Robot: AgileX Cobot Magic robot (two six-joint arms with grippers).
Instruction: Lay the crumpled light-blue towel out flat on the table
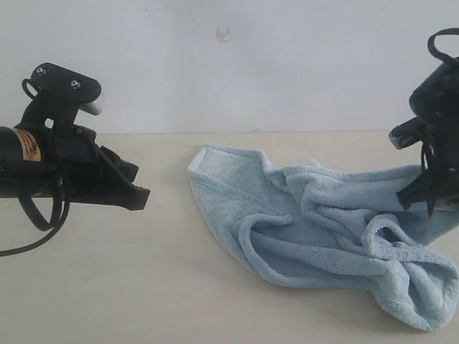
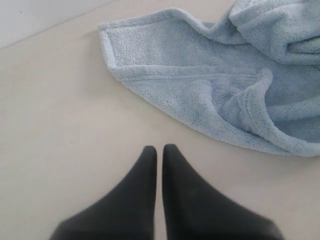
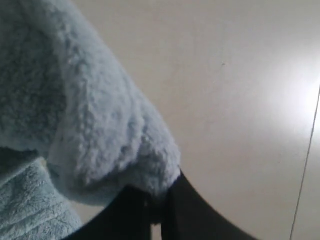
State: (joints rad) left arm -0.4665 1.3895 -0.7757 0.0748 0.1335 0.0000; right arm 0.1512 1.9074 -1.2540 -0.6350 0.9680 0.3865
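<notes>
The pale-blue towel lies crumpled in thick folds on the beige table, right of centre. One hemmed corner lies flat at its far left end. My left gripper hovers left of the towel and clear of it. In the left wrist view its fingers are shut with nothing between them, a short way from the towel's edge. My right gripper is at the towel's right end. In the right wrist view it is shut on a fold of the towel, over bare table.
A white wall rises behind the table's far edge. Bare tabletop stretches left of and in front of the towel.
</notes>
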